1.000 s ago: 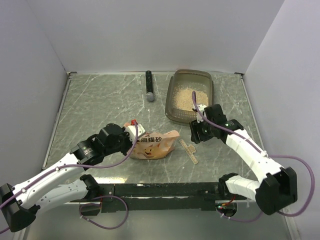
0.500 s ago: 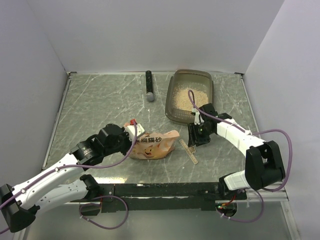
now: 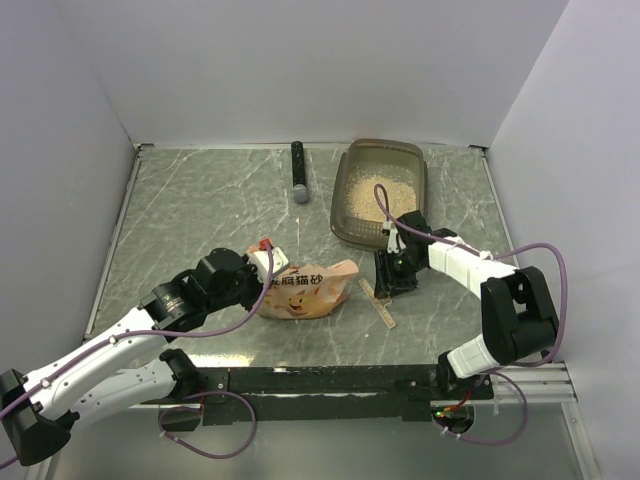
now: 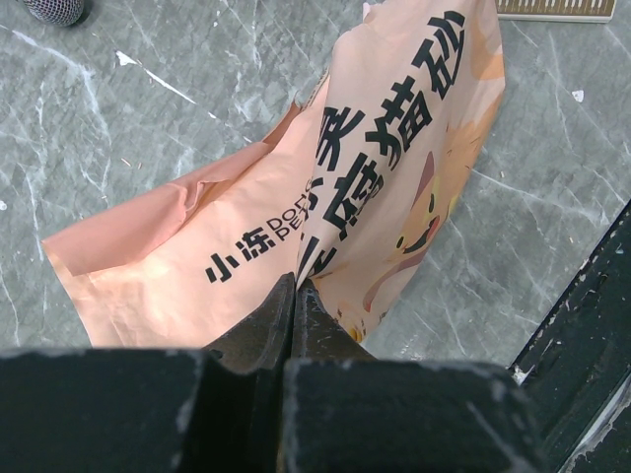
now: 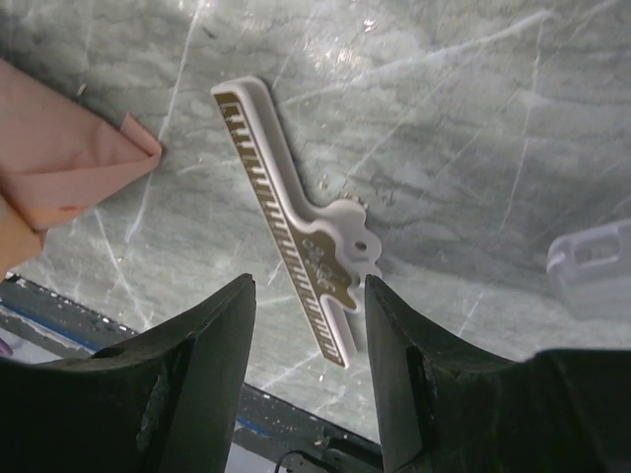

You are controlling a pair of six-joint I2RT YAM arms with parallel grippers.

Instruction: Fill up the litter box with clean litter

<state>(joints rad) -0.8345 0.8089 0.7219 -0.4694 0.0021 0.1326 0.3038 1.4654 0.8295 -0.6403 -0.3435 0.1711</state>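
**Right gripper over the clip, litter box just behind it**
The right gripper [image 5: 311, 286] hangs half open and empty above the white clip [image 5: 296, 236], which lies diagonally with one end between the jaws. The litter box [image 3: 345, 180], holding clean litter [image 3: 385, 195], sits just beyond, on the counter's [image 3: 200, 210] far side. The left gripper [image 4: 296, 288] pinches the pouch [image 4: 375, 197].

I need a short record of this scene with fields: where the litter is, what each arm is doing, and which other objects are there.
litter box: far right, upright
clean litter: loose heap inside the box
pouch: held up at centre, pinched at one edge
left gripper: fingers shut on the pouch
right gripper: fingers open, one on each side of a white toothed clip
black stick: far edge, left of the box
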